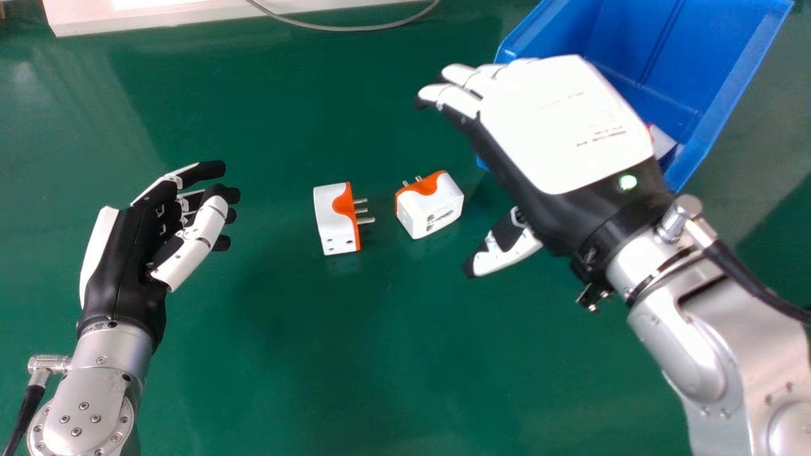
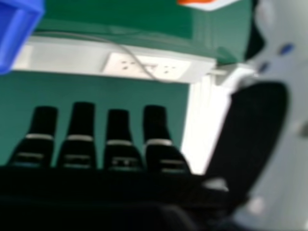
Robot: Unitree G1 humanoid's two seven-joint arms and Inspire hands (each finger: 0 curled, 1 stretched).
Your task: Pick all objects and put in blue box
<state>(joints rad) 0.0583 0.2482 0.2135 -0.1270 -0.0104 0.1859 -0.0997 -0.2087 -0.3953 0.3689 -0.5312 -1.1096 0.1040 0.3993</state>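
Note:
Two white and orange plug adapters lie on the green table in the head view: one adapter point(image 1: 337, 219) near the middle, pins to the right, and another adapter point(image 1: 431, 204) just right of it. The blue box point(image 1: 728, 107) stands at the upper right with a white and red item point(image 1: 663, 142) partly visible inside. My right hand point(image 1: 557, 120) is open, between the second adapter and the box, overlapping the box's near edge. In the right hand view, the right hand point(image 2: 118, 144) has straight fingers. My left hand point(image 1: 127, 259) rests left of the adapters, its fingers relaxed.
A white ledge point(image 1: 82, 18) runs along the table's far edge, with a grey cable point(image 1: 342, 28) looping over the table. In the right hand view a white socket strip point(image 2: 144, 66) is seen beside the green table point(image 2: 144, 24).

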